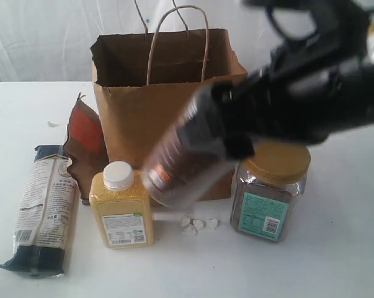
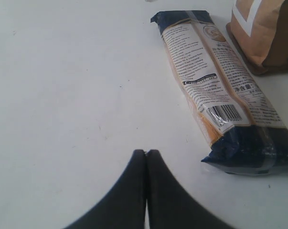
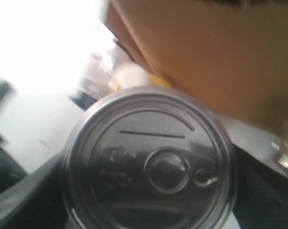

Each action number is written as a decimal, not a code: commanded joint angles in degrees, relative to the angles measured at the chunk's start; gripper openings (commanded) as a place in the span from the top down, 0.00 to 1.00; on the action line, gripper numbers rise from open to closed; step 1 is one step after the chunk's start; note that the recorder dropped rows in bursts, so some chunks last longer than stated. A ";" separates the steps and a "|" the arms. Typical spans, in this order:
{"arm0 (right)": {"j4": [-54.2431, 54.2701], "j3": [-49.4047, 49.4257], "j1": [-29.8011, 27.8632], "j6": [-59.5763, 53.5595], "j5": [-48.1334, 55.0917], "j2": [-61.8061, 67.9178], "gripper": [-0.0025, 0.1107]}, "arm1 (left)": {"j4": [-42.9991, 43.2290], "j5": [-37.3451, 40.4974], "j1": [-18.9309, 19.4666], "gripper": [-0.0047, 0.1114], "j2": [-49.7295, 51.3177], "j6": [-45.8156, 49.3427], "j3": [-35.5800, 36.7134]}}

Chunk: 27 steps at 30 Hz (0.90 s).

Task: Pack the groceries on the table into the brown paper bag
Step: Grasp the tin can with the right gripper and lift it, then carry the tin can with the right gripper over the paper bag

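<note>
My right gripper (image 1: 236, 127) is shut on the pull-tab can (image 1: 180, 155), held tilted and blurred in the air in front of the brown paper bag (image 1: 137, 105). In the right wrist view the can's lid (image 3: 148, 164) fills the space between the fingers (image 3: 19, 200), with the bag (image 3: 206, 57) just beyond. On the table (image 1: 335, 261) stand the yellow-grain bottle (image 1: 120, 208) and the gold-lidded jar (image 1: 270, 189). The noodle packet (image 1: 44, 208) lies at the left. My left gripper (image 2: 146, 152) is shut and empty, near the packet (image 2: 215, 81). The blue-white carton is out of view.
The brown-red pouch (image 1: 84, 139) leans against the bag's left side, also seen as the pouch (image 2: 263, 33) past the packet's far end. Tiny white lumps (image 1: 198, 225) lie between bottle and jar. The bag stands open at the top, handles up.
</note>
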 commanded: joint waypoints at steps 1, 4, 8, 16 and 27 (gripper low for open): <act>14.09 -7.62 0.13 -8.59 -12.14 -2.89 0.88 | -0.25 0.36 0.02 0.96 -0.22 0.08 0.39; 12.01 -11.32 0.02 -10.39 -20.03 -2.64 0.88 | -0.25 0.36 0.02 0.96 -0.22 0.08 0.39; 6.14 -12.37 0.02 -9.51 -31.26 -1.04 0.88 | -0.25 0.36 0.02 0.96 -0.22 0.08 0.39; 3.35 -12.48 -2.22 -10.81 -49.16 6.28 0.88 | -0.25 0.36 0.02 0.96 -0.22 0.08 0.39; 3.45 -12.48 -11.17 -17.14 -49.95 14.11 0.88 | -0.25 0.36 0.02 0.96 -0.22 0.08 0.39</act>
